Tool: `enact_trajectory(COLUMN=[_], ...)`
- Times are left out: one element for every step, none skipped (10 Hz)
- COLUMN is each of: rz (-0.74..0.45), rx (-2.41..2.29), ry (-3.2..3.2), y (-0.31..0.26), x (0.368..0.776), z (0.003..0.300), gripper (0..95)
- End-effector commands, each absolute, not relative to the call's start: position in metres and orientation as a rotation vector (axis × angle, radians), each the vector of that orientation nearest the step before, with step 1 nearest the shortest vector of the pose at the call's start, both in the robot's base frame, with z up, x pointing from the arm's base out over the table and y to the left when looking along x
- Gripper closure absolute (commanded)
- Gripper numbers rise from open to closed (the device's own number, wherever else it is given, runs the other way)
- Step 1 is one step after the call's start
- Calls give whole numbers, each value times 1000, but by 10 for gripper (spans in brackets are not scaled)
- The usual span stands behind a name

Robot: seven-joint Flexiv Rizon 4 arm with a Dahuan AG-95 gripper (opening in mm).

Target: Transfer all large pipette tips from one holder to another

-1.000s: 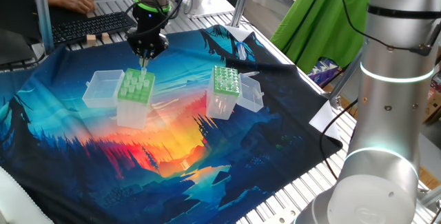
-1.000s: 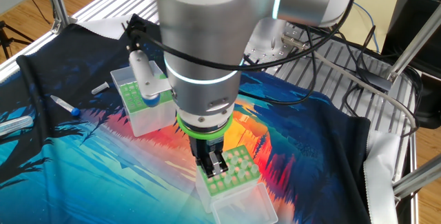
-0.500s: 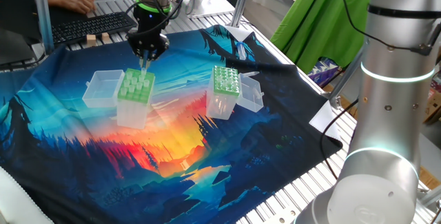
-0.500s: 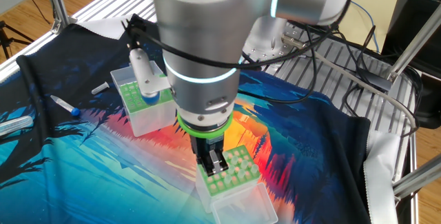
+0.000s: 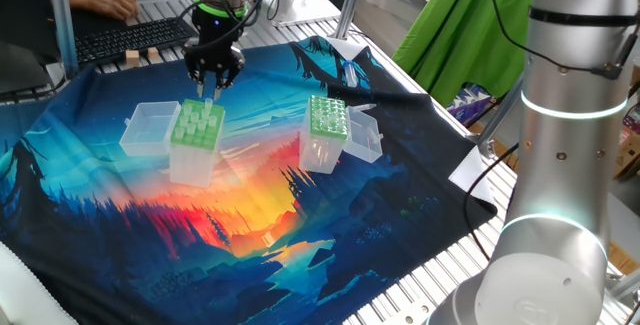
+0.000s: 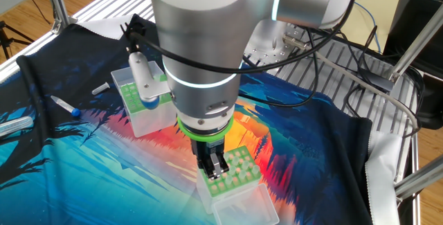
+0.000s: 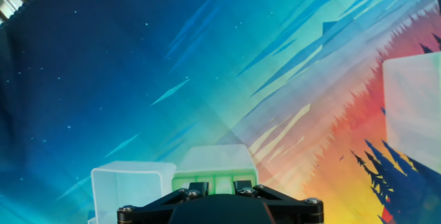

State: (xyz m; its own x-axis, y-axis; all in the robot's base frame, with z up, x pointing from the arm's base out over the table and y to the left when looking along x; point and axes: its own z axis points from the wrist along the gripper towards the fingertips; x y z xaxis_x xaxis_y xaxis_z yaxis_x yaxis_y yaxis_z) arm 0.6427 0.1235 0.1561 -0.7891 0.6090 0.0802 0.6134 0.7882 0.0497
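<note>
The black two-finger gripper (image 5: pixel 212 89) is hanging fingers-down just over the clear plastic box with the light-green wide-holed top plate (image 5: pixel 196 125), its jaws standing partly apart and nothing visibly held. Slender whitish pipette tips (image 5: pixel 204 112) are sitting in that plate; the narrower clear box with the darker-green finely dotted top (image 5: pixel 326 118) is standing well apart. This looks like a release or fresh pick, calling next for lining up on one tip.

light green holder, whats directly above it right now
The gripper hangs just above the far edge of the light green holder, fingers pointing down. Whitish pipette tips stand in its top plate. Whether the fingers touch a tip cannot be seen.
</note>
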Motion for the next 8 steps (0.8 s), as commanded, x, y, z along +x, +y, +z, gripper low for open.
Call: enact_trajectory(rz=[-109,-107,-105,-103,-104,-105,-98,-94], rx=[-1008,-1010,-1012,-1014,-1017,-1020,-1022,-1025], ry=[-2917,-2917,-2920,-2922,-2923,-2927,-2933,-2935], y=[124,125,125,125,125,125,126,126], x=[640,640,641,641,641,641,641,641], z=[153,153,152,151,151,150,148,148], gripper=[760,760,760,760,760,760,760,760])
